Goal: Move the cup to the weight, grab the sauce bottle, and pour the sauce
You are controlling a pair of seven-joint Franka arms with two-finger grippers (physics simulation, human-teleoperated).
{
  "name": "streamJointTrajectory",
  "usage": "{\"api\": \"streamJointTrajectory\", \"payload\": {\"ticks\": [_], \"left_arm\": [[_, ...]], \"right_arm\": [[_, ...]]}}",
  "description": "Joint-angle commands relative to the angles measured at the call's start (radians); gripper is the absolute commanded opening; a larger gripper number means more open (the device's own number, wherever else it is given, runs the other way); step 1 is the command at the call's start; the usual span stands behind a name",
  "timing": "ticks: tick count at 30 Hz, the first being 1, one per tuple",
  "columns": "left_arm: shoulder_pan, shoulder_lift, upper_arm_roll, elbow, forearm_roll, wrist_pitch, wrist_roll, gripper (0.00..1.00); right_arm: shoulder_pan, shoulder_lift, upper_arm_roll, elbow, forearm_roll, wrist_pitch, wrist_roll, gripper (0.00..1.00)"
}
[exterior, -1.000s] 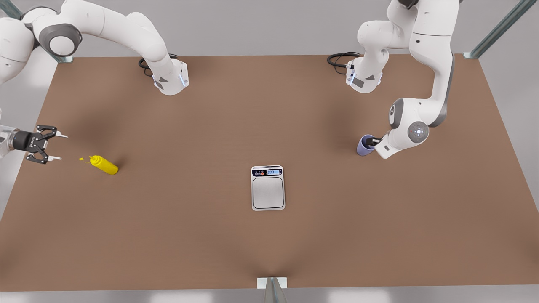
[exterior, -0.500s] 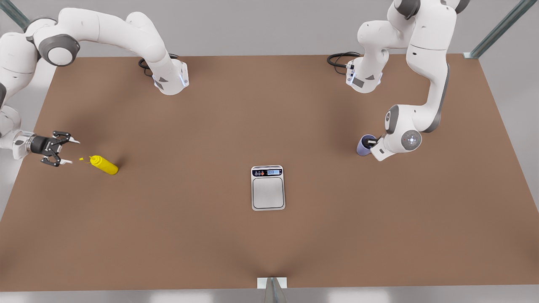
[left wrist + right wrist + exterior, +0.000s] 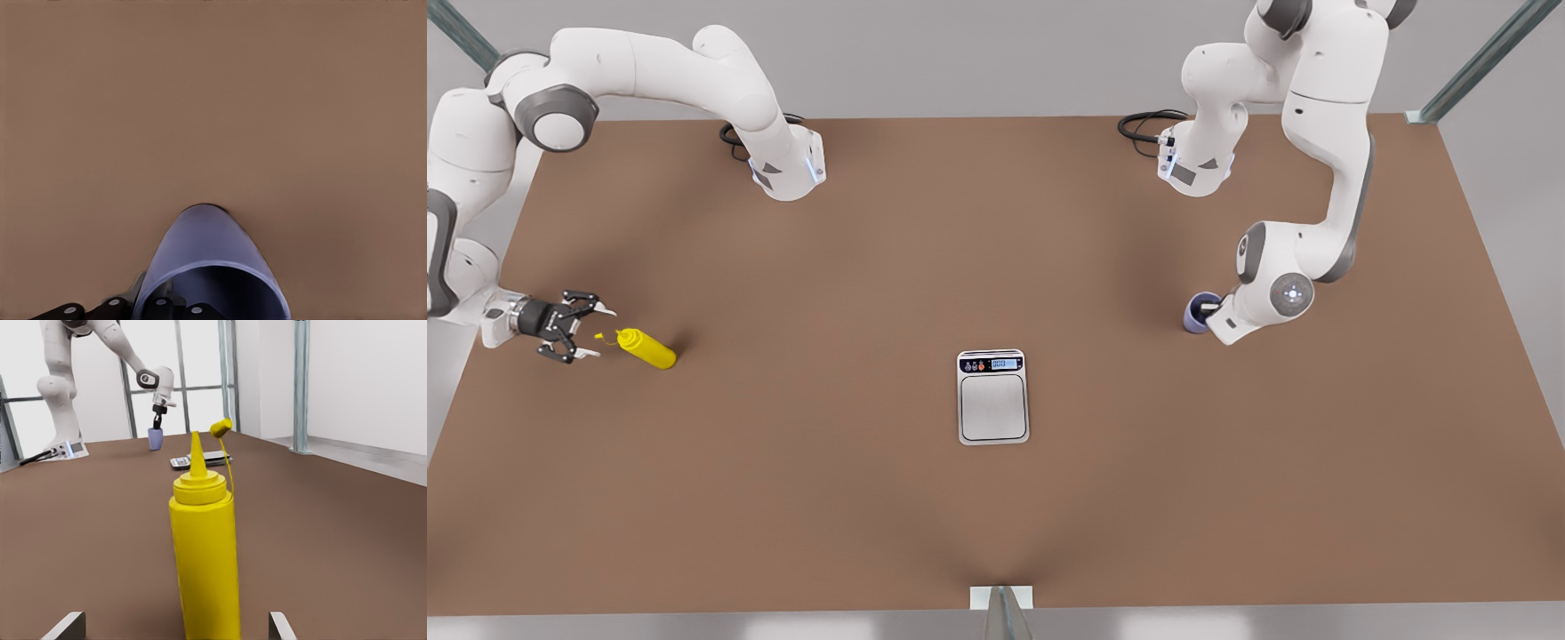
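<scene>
Item: table (image 3: 996, 533), brown, with the weight (image 3: 993, 396) as reference landmark near its middle, steel platform bare. Item: cup (image 3: 1197, 313), lavender-blue, upright on the table well off the weight toward the front view's right and slightly farther back. Item: left gripper (image 3: 1213, 310), at the cup's rim; in the left wrist view its fingers (image 3: 167, 305) appear to straddle the cup (image 3: 210, 267) wall, one inside and one outside, but whether they are clamped cannot be told. Item: sauce bottle (image 3: 645, 348), yellow, well off the weight toward the front view's left; it stands upright in the right wrist view (image 3: 203, 553), its tethered cap hanging open beside the nozzle. Item: right gripper (image 3: 583, 331), just beside the bottle on the side away from the weight, jaws spread wide and holding nothing, fingertips (image 3: 63, 627) level with the bottle's lower body. Hazards, as judged: a rim pinch on one wall may let the cup tilt or slip in transit and land off the platform; an approach slightly off-centre could knock the narrow bottle over; the open nozzle would spill sauce if squeezed hard or tipped before reaching the cup.
</scene>
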Motion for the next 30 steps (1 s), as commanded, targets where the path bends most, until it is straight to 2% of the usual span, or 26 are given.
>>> {"api": "streamJointTrajectory", "payload": {"ticks": [1, 4, 8, 10, 15, 19, 21, 27, 30], "left_arm": [[0.0, -0.001, 0.0, 0.0, -0.021, 0.0, -0.005, 0.21], [-0.006, -0.03, -0.002, 0.029, -0.023, -0.031, -0.057, 0.21], [-0.009, -0.018, -0.02, 0.209, -0.107, -0.16, -0.057, 0.21], [-0.009, 0.054, -0.063, 0.314, -0.11, -0.16, -0.069, 0.21], [-0.09, 0.245, -0.063, 0.632, -0.159, -0.197, -0.075, 0.21], [-0.254, 0.481, -0.066, 0.957, -0.176, -0.197, -0.396, 0.21], [-0.273, 0.533, -0.114, 1.041, -0.173, -0.197, -0.532, 0.21], [-0.406, 0.616, -0.114, 1.17, -0.176, -0.186, -0.749, 0.21], [-0.434, 0.637, -0.124, 1.173, -0.174, -0.166, -0.765, 0.21]], "right_arm": [[0.001, 0.0, 0.0, 0.0, 0.0, 0.0, 0.0, 1.0], [0.027, 0.001, 0.0, -0.008, 0.0, 0.012, 0.001, 1.0], [0.04, 0.001, 0.002, -0.028, 0.003, 0.041, -0.011, 1.0], [0.053, 0.001, 0.002, -0.051, 0.001, 0.043, -0.029, 1.0], [0.054, 0.005, 0.002, -0.058, 0.004, 0.046, -0.042, 1.0], [0.065, 0.006, 0.003, -0.063, 0.009, 0.054, -0.042, 1.0], [0.073, 0.006, 0.003, -0.072, 0.011, 0.063, -0.042, 1.0], [0.097, 0.006, 0.006, -0.098, 0.04, 0.097, -0.042, 1.0], [0.1, 0.005, 0.006, -0.117, 0.04, 0.11, -0.04, 1.0]]}}
